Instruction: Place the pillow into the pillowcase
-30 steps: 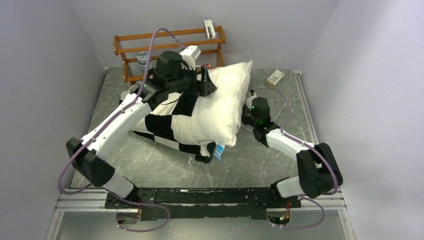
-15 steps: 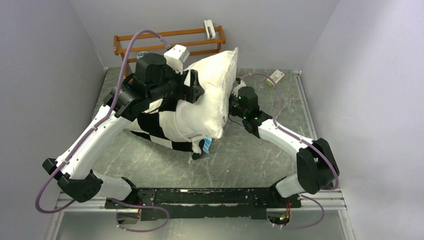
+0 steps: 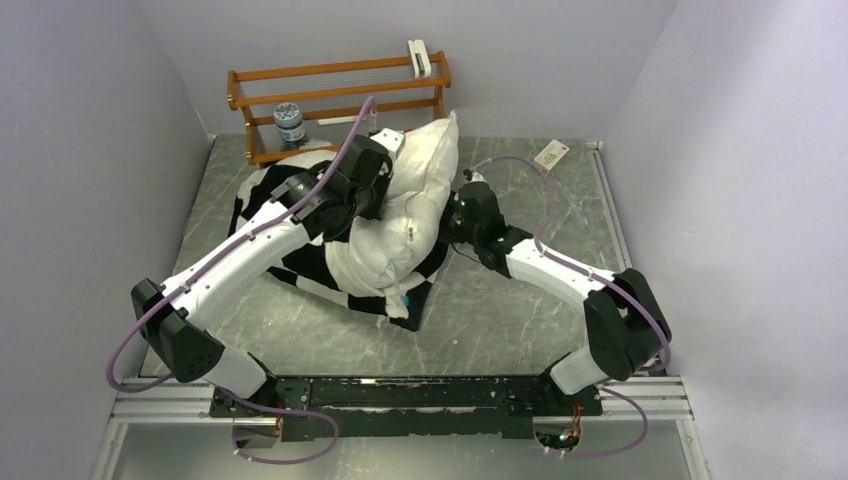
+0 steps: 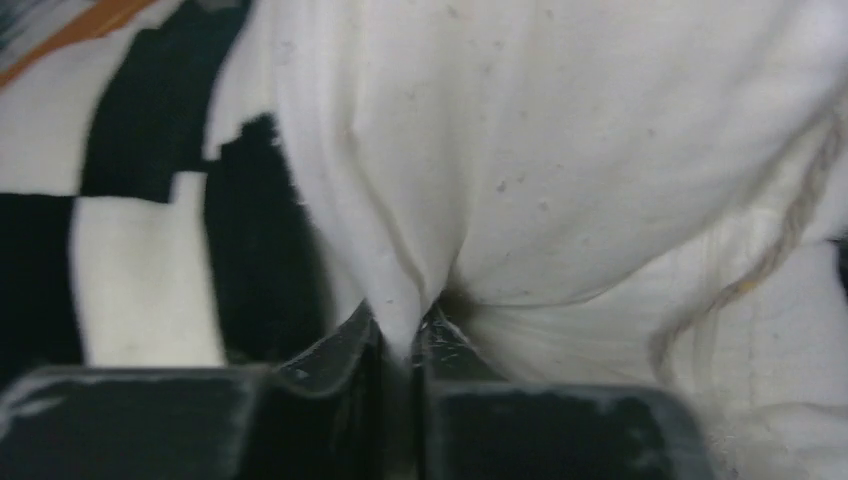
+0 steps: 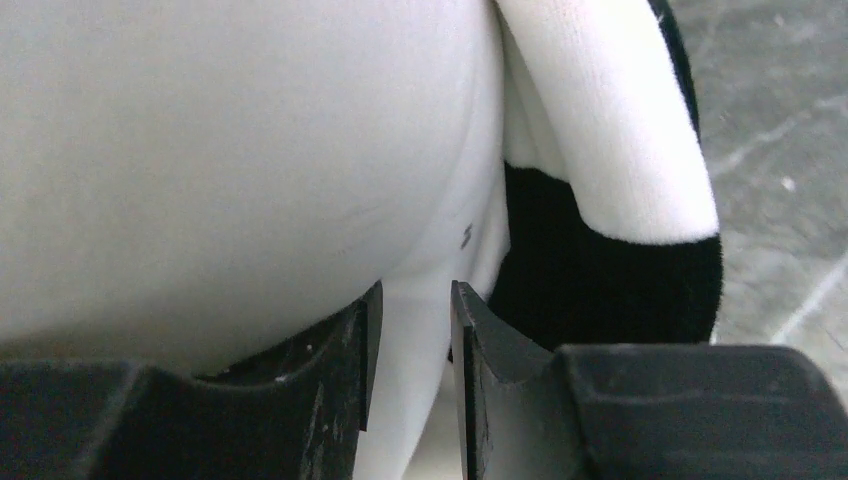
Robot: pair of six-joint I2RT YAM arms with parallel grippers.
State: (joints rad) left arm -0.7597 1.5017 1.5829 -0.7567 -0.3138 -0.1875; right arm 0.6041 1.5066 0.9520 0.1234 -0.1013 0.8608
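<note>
The white pillow [image 3: 412,212] stands tilted at the table's middle, its lower part wrapped by the black-and-white checkered pillowcase [image 3: 300,262]. My left gripper [image 3: 386,192] presses into the pillow's left face. In the left wrist view this gripper [image 4: 412,335] is shut on a pinched fold of the pillow [image 4: 560,150], with the pillowcase [image 4: 130,250] to its left. My right gripper [image 3: 453,213] sits against the pillow's right side. In its own view the right gripper [image 5: 412,330] is part open around a white fold at the pillowcase [image 5: 610,170] rim, beside the bulging pillow [image 5: 220,150].
A wooden rack [image 3: 340,92] stands at the back wall with a small jar [image 3: 290,121] on its low shelf. A small box [image 3: 551,154] lies at the back right. Grey walls close in both sides of the marbled table [image 3: 500,320].
My left gripper shifted lower on the pillow and shut on a fold of it. The pillow moved left and down into the pillowcase. My right gripper followed leftward.
</note>
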